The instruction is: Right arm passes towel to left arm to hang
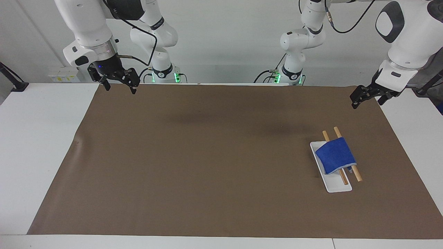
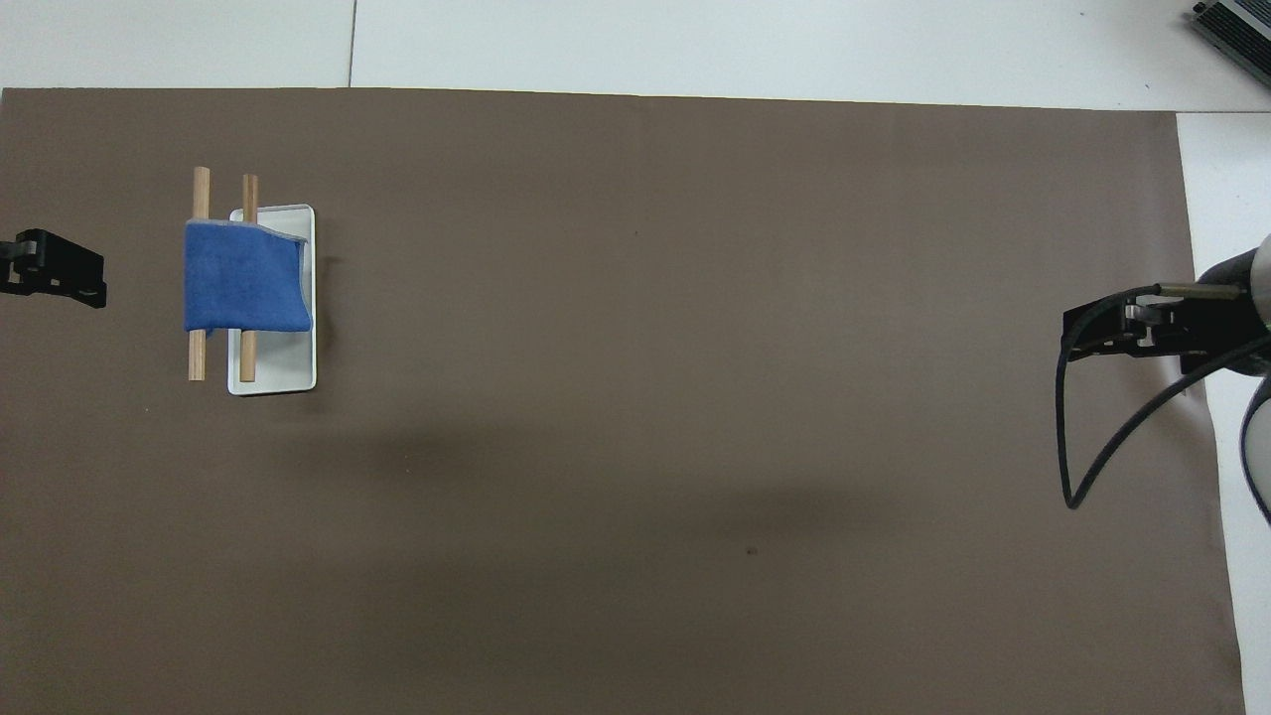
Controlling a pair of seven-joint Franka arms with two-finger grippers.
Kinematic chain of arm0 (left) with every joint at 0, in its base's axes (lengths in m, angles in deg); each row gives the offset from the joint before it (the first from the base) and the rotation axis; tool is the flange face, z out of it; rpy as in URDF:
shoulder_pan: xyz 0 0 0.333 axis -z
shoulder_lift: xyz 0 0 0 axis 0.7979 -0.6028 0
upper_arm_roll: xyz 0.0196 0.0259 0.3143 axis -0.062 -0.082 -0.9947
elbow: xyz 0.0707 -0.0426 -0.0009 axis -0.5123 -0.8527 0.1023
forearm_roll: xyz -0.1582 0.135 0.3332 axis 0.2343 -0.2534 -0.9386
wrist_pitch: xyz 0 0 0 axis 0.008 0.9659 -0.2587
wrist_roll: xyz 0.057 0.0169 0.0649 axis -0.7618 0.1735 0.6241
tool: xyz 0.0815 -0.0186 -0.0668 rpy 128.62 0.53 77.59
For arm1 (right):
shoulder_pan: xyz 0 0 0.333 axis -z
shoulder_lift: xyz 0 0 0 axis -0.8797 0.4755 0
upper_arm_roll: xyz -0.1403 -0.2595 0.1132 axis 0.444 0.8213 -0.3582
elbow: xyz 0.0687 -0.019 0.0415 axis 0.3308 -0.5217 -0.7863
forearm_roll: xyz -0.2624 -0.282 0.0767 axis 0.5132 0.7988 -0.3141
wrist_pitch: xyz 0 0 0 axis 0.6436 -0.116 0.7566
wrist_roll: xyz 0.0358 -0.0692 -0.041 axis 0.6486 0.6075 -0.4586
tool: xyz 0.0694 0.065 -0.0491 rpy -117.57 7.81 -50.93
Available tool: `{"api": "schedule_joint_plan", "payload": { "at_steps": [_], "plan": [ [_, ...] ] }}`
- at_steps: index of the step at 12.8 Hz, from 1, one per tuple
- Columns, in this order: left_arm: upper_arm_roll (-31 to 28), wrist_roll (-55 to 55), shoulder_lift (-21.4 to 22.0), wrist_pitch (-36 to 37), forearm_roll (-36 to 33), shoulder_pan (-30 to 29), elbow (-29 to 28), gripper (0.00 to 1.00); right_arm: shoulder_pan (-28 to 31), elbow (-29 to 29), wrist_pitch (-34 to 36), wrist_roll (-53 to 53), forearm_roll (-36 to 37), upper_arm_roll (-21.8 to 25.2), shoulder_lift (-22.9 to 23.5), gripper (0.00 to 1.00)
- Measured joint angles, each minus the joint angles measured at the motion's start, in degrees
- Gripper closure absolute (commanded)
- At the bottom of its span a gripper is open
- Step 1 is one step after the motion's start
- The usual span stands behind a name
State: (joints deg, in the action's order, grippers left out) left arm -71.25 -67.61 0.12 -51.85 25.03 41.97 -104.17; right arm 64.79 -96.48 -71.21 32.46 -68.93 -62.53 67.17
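Note:
The blue towel (image 1: 335,155) (image 2: 243,276) hangs draped over two wooden rods (image 1: 356,174) (image 2: 199,353) of a small rack with a white base (image 1: 338,185) (image 2: 288,372), at the left arm's end of the table. No gripper touches it. My left gripper (image 1: 367,103) (image 2: 60,280) is open and hangs in the air over the mat's edge, apart from the rack. Only its tip shows in the overhead view. My right gripper (image 1: 120,89) (image 2: 1070,334), with a small blue light, is open and waits over the mat's corner at the right arm's end.
A brown mat (image 1: 207,155) (image 2: 645,397) covers most of the white table (image 1: 38,138). A black bracket (image 1: 15,83) sits at the table's edge by the right arm's end. A grey device corner (image 2: 1231,25) shows at the table's farthest corner.

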Motion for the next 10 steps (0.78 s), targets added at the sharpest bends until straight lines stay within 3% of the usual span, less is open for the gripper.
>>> {"api": "schedule_joint_plan", "payload": {
  "at_steps": [10],
  "plan": [
    [0.01, 0.0, -0.02, -9.33, 0.96, 0.03, -0.57, 0.0, 0.0, -0.01, 0.13, 0.0, 0.0, 0.0, 0.0, 0.0]
  ]
}}
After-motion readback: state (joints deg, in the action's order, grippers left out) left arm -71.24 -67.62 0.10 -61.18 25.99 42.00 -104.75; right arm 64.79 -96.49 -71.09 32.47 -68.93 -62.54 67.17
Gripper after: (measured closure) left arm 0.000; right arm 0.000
